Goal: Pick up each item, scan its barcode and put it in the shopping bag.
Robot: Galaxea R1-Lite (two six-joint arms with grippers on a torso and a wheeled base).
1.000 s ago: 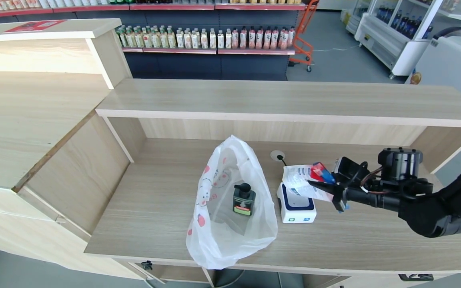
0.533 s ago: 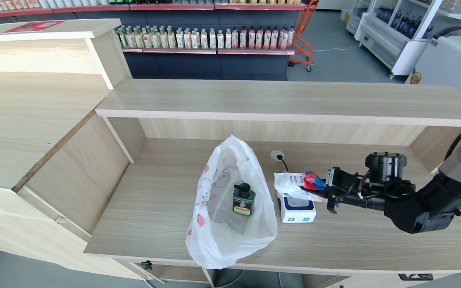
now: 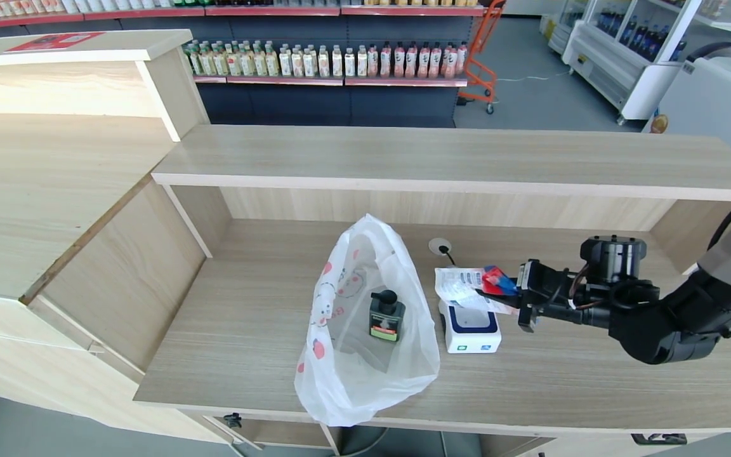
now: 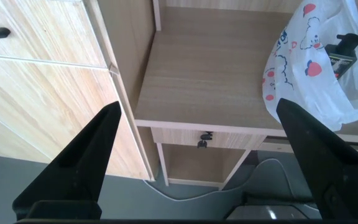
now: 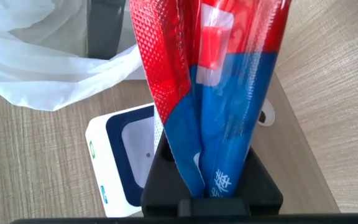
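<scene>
My right gripper [image 3: 506,293] is clamped on the red-and-blue end of a flat plastic packet [image 3: 467,284]. The packet's white end sticks out toward 9 o'clock and hangs over the 12 o'clock edge of the white barcode scanner [image 3: 470,330], just above it and, as far as I can tell, not touching.

I judge this to be the scanning step. To do it well, I should bring the packet back toward 6 o'clock until it sits squarely over the dark window, with its printed face turned down and held flat. The film looks limp, so a sagging or creased corner could hide the code. I cannot tell where the barcode is. After a read, the path to the shopping bag [image 3: 365,355] is short. It stands just beside the scanner at 9 o'clock with its mouth open, and a dark pump bottle [image 3: 386,317] already stands inside. I should release low over the mouth so the thin wall does not fold in.

My left gripper [image 4: 197,106] has its fingers spread, holds nothing, and hangs off the counter's near edge by the drawers.

The pale wood counter [image 3: 245,330] has a raised ledge at 12 o'clock and a cable grommet [image 3: 440,246] just past the scanner. Beyond are shelves of bottled drinks [image 3: 327,60], an orange trolley [image 3: 483,57] and chiller cabinets [image 3: 625,51] at about 2 o'clock.
</scene>
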